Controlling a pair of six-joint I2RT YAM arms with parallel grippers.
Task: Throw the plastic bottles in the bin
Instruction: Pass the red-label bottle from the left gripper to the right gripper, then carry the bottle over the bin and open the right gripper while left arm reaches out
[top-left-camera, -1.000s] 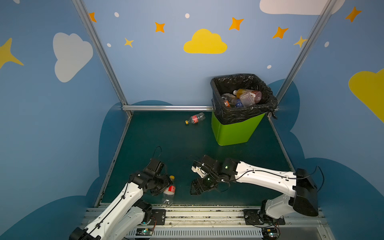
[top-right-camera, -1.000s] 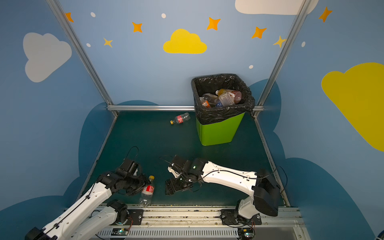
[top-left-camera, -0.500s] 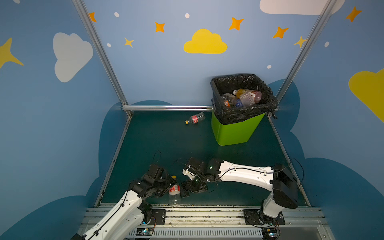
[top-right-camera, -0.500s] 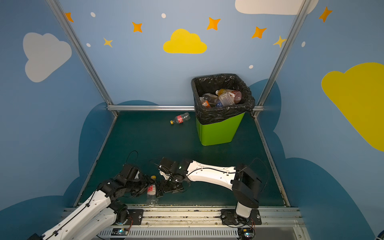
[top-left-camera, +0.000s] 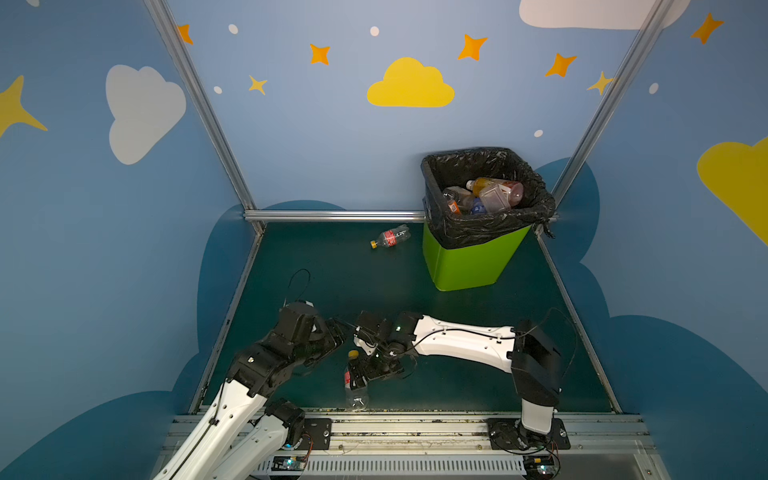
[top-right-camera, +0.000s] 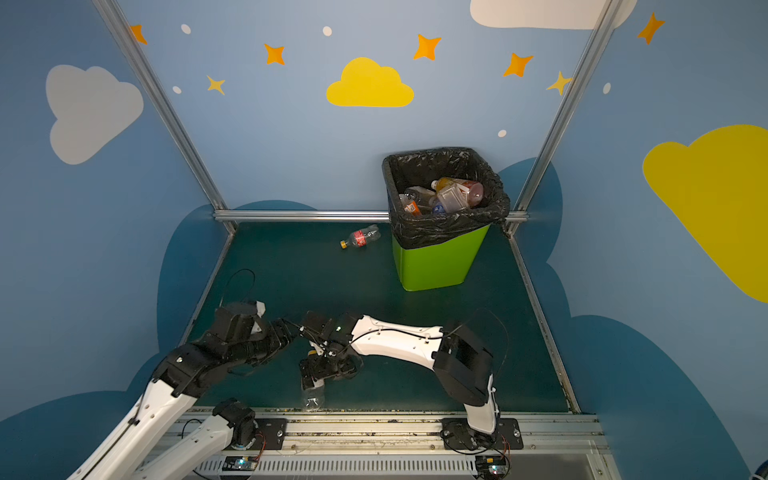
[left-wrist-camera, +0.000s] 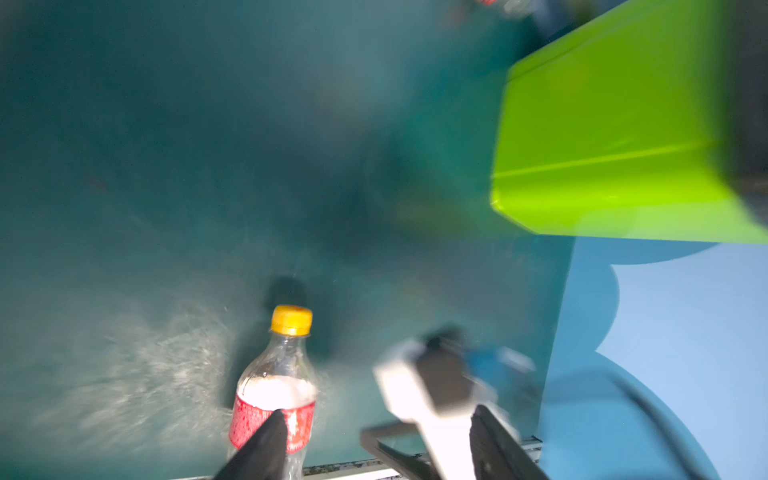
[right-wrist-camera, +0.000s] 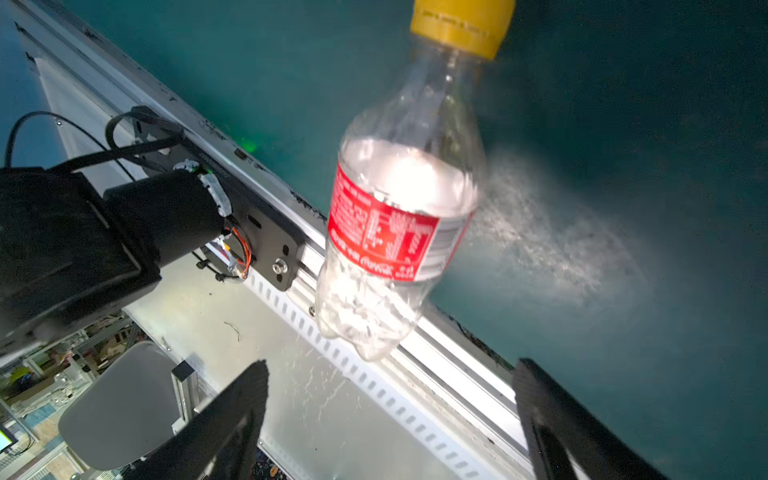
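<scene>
The work surface is a dark teal floor mat (top-left-camera: 415, 299), marked by a whitish scuffed patch (right-wrist-camera: 540, 241) close to the front edge. Blue walls (top-left-camera: 332, 145) printed with clouds and stars enclose it on three sides. Aluminium frame posts (top-left-camera: 199, 108) stand at the rear corners, and a slotted aluminium rail (top-left-camera: 415, 424) borders the front.

The lime-green bin (top-left-camera: 469, 262) stands in the rear right corner. Its black bag (top-left-camera: 478, 228) is folded over the rim, and discarded bottles (top-left-camera: 494, 195) are piled close to the top.

The far bottle (top-left-camera: 390, 237) lies on its side on the mat, just beside the bin. The near bottle (top-left-camera: 356, 384) has a red label and a yellow cap and sits by the front rail. It lies on its side.

Left gripper (left-wrist-camera: 378, 411): fingers (left-wrist-camera: 266, 440) spread, gripping nothing.

Right gripper (right-wrist-camera: 390, 365): fingers (right-wrist-camera: 245, 399) spread wide, with the near bottle just ahead of them and untouched.
</scene>
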